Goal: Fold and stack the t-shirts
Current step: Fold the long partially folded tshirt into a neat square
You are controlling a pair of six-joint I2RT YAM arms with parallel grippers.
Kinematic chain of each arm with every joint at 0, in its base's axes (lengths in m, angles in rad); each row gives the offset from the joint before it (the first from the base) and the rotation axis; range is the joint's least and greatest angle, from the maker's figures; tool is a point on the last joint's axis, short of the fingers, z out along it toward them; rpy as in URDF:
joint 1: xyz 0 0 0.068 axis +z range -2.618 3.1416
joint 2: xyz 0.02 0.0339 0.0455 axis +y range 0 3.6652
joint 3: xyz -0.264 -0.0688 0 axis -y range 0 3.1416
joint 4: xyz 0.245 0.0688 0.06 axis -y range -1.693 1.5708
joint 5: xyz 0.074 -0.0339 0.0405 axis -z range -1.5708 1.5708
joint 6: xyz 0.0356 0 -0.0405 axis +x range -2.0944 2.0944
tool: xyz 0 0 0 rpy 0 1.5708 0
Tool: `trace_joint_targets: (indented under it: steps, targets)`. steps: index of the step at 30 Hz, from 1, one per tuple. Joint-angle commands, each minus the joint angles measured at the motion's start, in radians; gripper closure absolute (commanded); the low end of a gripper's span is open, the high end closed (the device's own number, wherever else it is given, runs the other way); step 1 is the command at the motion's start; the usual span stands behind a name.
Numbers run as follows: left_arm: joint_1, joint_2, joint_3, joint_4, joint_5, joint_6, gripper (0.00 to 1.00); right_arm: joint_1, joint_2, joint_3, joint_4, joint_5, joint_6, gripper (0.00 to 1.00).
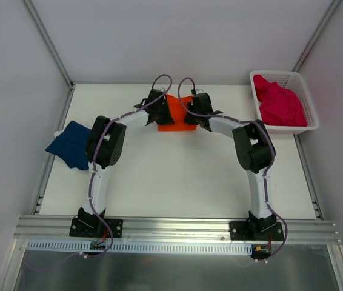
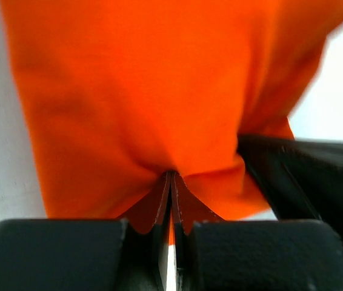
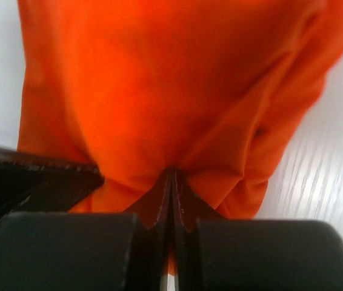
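My left gripper [image 2: 170,182] is pinched tight on a fold of the orange t-shirt [image 2: 129,91]. The cloth gathers into a pucker right where the two fingers meet. My right gripper [image 3: 171,179] is clamped on the same shirt in the same way, with the fabric drawn to a point between its closed fingers. Each wrist camera catches the dark body of the other gripper just beside its own, so the two grips sit close together along one edge of the shirt.

From each grip the orange cloth spreads away and fills most of both wrist views, with the white table [image 1: 177,176] showing at the sides. From above, both arms reach to the far middle of the table. The orange shirt lies between and just under the two wrists, partly hidden by them, with its near edge showing as a straight line on the tabletop.

There are three t-shirts in all, one of each colour. The navy t-shirt [image 1: 67,147] lies flat-ish at the left edge of the table, beside my left arm's elbow and well apart from the orange one. The magenta t-shirt [image 1: 280,104] sits crumpled inside the single white mesh basket [image 1: 274,73] at the far right corner, well apart from my right gripper. Neither of these two shirts is touched by a gripper.
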Motion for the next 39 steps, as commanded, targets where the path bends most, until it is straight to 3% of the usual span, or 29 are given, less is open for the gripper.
trace_joint_targets:
  steps: [1, 10, 19, 23, 26, 29, 30, 31, 32, 33, 34, 35, 39]
  targets:
    - [-0.023, -0.024, -0.068, 0.005, 0.034, -0.035, 1.0, 0.028, -0.137, -0.068, -0.073, 0.01, 0.054, 1.0]
    - [-0.122, -0.198, -0.336, 0.02, -0.094, -0.052, 1.0, 0.129, -0.366, -0.381, -0.082, 0.198, 0.065, 1.0]
    - [-0.268, -0.381, -0.612, 0.051, -0.205, -0.134, 1.0, 0.221, -0.562, -0.648, -0.051, 0.285, 0.15, 1.0]
    - [-0.33, -0.494, -0.714, 0.057, -0.295, -0.166, 1.0, 0.316, -0.648, -0.722, -0.038, 0.395, 0.157, 1.0]
    - [-0.354, -0.594, -0.706, 0.055, -0.341, -0.131, 1.0, 0.328, -0.711, -0.713, -0.038, 0.42, 0.115, 0.99]
    - [-0.354, -0.675, -0.627, -0.023, -0.39, -0.073, 1.0, 0.328, -0.771, -0.667, -0.071, 0.412, 0.055, 0.81]
    - [-0.354, -0.692, -0.61, -0.05, -0.424, -0.053, 0.95, 0.328, -0.786, -0.638, -0.087, 0.409, 0.042, 0.69]
    - [-0.354, -0.712, -0.598, -0.056, -0.444, -0.021, 0.78, 0.328, -0.803, -0.628, -0.087, 0.407, 0.029, 0.62]
    - [-0.354, -0.749, -0.579, -0.06, -0.472, -0.005, 0.31, 0.328, -0.826, -0.619, -0.087, 0.416, 0.0, 0.55]
    - [-0.351, -0.76, -0.573, -0.063, -0.502, 0.01, 0.16, 0.327, -0.831, -0.599, -0.088, 0.426, -0.014, 0.45]
    - [-0.348, -0.766, -0.564, -0.066, -0.545, 0.026, 0.06, 0.321, -0.831, -0.587, -0.093, 0.432, -0.025, 0.43]
    - [-0.322, -0.763, -0.545, -0.07, -0.548, 0.049, 0.01, 0.302, -0.828, -0.573, -0.094, 0.424, -0.034, 0.43]
    - [-0.212, -0.683, -0.522, -0.073, -0.467, 0.053, 0.01, 0.239, -0.747, -0.53, -0.094, 0.352, -0.042, 0.4]
